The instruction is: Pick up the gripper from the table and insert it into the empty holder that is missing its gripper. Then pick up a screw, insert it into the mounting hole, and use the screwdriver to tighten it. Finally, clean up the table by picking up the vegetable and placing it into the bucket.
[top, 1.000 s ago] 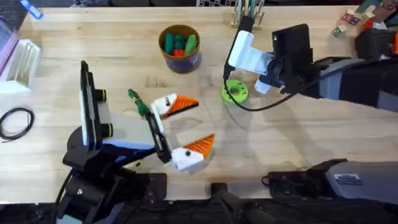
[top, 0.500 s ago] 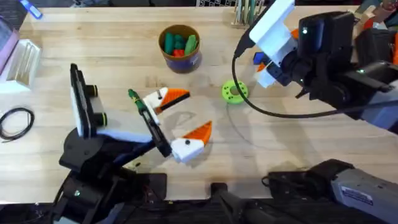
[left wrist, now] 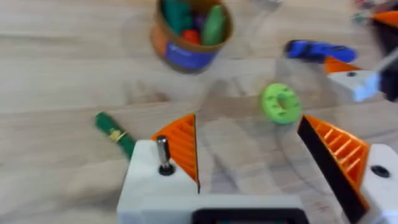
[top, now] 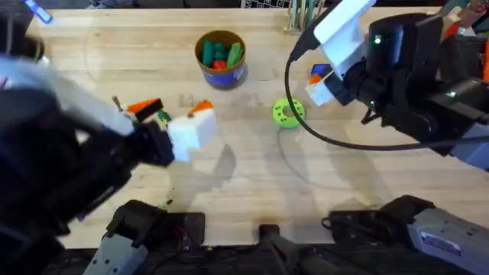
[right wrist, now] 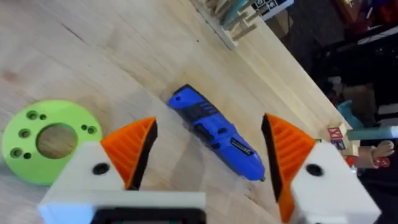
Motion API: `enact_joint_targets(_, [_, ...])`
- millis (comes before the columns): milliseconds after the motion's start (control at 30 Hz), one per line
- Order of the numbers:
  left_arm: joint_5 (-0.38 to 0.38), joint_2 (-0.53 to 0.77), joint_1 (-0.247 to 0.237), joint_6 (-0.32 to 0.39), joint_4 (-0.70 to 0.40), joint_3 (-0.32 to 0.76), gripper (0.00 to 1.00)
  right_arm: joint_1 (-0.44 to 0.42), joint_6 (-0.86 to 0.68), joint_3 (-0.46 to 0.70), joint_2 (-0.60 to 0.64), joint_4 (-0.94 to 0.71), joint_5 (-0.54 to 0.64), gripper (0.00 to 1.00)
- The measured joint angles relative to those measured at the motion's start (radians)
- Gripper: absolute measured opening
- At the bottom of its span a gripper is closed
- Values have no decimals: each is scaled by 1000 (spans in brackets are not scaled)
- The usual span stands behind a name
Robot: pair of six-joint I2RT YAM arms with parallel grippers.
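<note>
My right gripper (right wrist: 208,152) is open and hovers above the blue screwdriver (right wrist: 214,134), one orange finger on each side of it. From overhead, the right gripper (top: 330,61) hangs over the screwdriver (top: 321,70) at the back right. My left gripper (left wrist: 258,149) is open and empty, raised above the table. The dark-green vegetable (left wrist: 115,134) lies on the wood outside one of its fingers (left wrist: 180,146). Overhead, the vegetable (top: 163,117) peeks out beside the left gripper (top: 174,113). The bucket (top: 221,57) stands at the back with toy vegetables inside. The gripper piece is fitted on my left gripper, with a screw standing in it.
A bright-green disc with holes (top: 288,112) lies right of centre. A rack of sticks (top: 304,14) stands at the back edge. A black cable loops from the right arm across the table. My left arm rises large and blurred at the left.
The left arm rose toward the camera and carried its gripper back and left, toward the vegetable. The right gripper rose off the screwdriver.
</note>
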Motion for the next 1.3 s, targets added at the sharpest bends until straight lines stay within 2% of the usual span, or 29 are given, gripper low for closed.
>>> enact_joint_targets(100, [-69,186,0,-3,-26,104,985,19,3,0,0,0,0,991])
enact_joint_targets(200, [-71,331,0,-3,-43,169,985,33,6,0,0,0,0,991])
enact_joint_targets(300, [-86,427,3,-11,-66,187,985,38,6,0,0,0,0,991])
enact_joint_targets(367, [-109,479,25,-63,-100,188,985,38,6,0,0,0,0,991])
enact_joint_targets(467, [-142,558,104,-177,-150,189,985,38,6,0,0,0,0,991])
enact_joint_targets(567, [-159,669,192,-283,-141,190,985,38,6,0,0,0,0,991])
enact_joint_targets(633, [-166,746,225,-324,-117,190,985,38,7,0,0,0,0,992])
enact_joint_targets(767, [-175,906,252,-371,-72,190,985,38,6,0,0,0,0,991])
enact_joint_targets(967, [-176,1074,257,-434,-51,190,992,38,6,0,0,0,0,992])
enact_joint_targets(1033, [-176,1114,257,-451,-47,190,966,38,6,0,0,0,0,992])
enact_joint_targets(1100, [-178,1139,257,-461,-39,190,870,38,6,0,0,0,0,991])
enact_joint_targets(1133, [-179,1149,257,-466,-34,190,768,38,6,0,0,0,0,991])
enact_joint_targets(1267, [-180,1157,257,-476,-23,193,148,38,6,0,0,0,0,991])
enact_joint_targets(1300, [-181,1157,257,-476,-22,195,45,38,6,0,0,0,0,990])
